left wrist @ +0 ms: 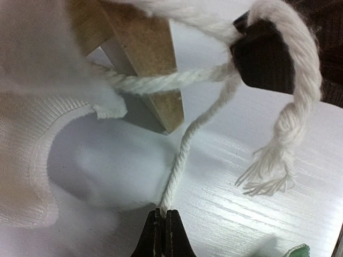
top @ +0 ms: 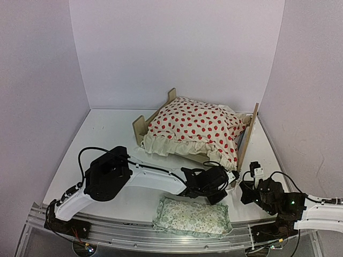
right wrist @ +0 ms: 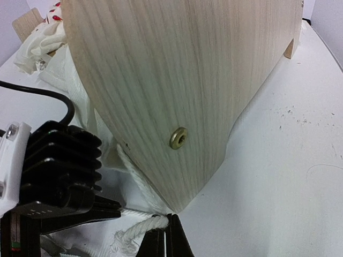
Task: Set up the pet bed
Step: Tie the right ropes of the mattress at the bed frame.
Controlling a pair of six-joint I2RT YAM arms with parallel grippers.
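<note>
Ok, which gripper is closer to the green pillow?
Left. The left gripper is just behind the pillow, near its right end; the right gripper sits past that end, farther right. Both pinch the white cord.

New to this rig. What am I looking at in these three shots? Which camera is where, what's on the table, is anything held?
There are two robot arms, left and right, bolted at the table's near edge. The wide picture looks down from above and behind them. The other two come from a camera on each wrist. On the table stands a wooden pet bed with a red-dotted cushion on it. A green floral pillow lies near the arms. The left pincer is shut on a white cord beside a wooden leg. The right pincer is also shut, with its tips touching cord by the bed's end board. Whether it grips that cord is unclear.
</note>
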